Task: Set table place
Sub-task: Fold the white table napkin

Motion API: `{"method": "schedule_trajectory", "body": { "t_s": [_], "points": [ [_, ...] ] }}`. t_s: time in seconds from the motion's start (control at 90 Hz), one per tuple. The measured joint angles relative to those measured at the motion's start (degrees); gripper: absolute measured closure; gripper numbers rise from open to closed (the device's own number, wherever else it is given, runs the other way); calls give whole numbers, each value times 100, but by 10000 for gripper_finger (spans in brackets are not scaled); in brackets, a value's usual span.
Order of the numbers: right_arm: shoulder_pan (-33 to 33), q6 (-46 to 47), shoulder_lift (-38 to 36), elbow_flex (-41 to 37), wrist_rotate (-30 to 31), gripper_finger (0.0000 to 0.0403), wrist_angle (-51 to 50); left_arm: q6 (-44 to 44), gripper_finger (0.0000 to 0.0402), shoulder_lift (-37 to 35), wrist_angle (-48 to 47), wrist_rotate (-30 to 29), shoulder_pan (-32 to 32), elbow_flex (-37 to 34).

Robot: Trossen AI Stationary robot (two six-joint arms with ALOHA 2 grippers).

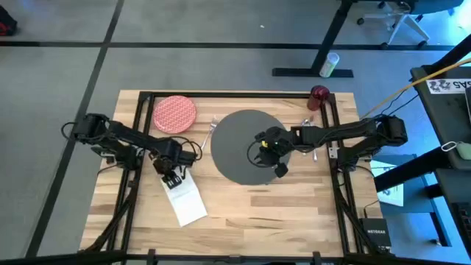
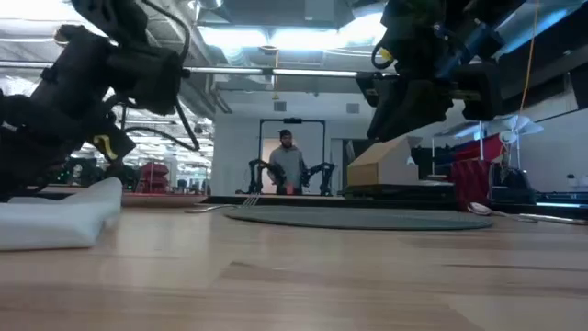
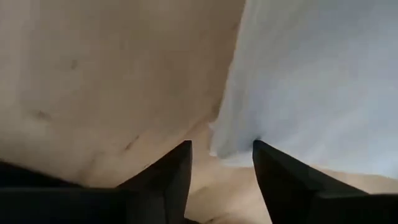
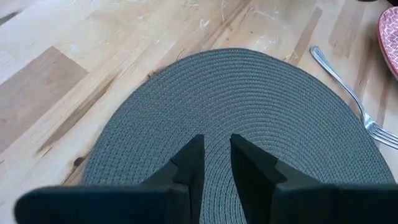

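Left claw (image 3: 221,180) of mine sits low at the napkin (image 1: 184,200) corner, fingers apart, left of the mat (image 1: 239,143), right claw (image 4: 216,158) narrowly parted above the mat; closing now risks pinching one ply and dragging the napkin crooked.

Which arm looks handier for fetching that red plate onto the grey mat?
Probably the left. Its tool hovers at the white napkin, on the same side as the red plate. The right tool hangs over the grey mat, farther away.
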Motion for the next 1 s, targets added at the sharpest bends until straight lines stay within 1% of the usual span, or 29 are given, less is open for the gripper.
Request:
{"method": "schedule_trajectory", "body": {
  "t_s": [0.056, 0.122, 0.211, 0.278, 0.522, 0.578, 0.856, 1.0],
  "points": [
    [0, 0, 0, 0, 1, 338, 0, 2, 247, 0, 130, 136, -16, -38],
    [0, 0, 0, 0, 0, 338, 0, -48, 249, 0, 185, 163, -61, -59],
    [0, 0, 0, 0, 0, 338, 0, -132, 264, -2, 157, 156, -117, -62],
    [0, 0, 0, 0, 0, 338, 0, -157, 285, -2, 125, 156, -158, -62],
    [0, -4, 0, -2, 57, 338, 2, -123, 380, -2, 106, 154, -194, -64],
    [0, -4, 0, -2, 57, 338, 2, -99, 393, -2, 106, 152, -192, -64],
    [0, -2, 0, -2, 59, 338, 4, -91, 398, -2, 95, 151, -194, -64],
    [0, -2, 0, -2, 60, 338, 5, -103, 377, -2, 99, 152, -194, -64]
  ]
}}
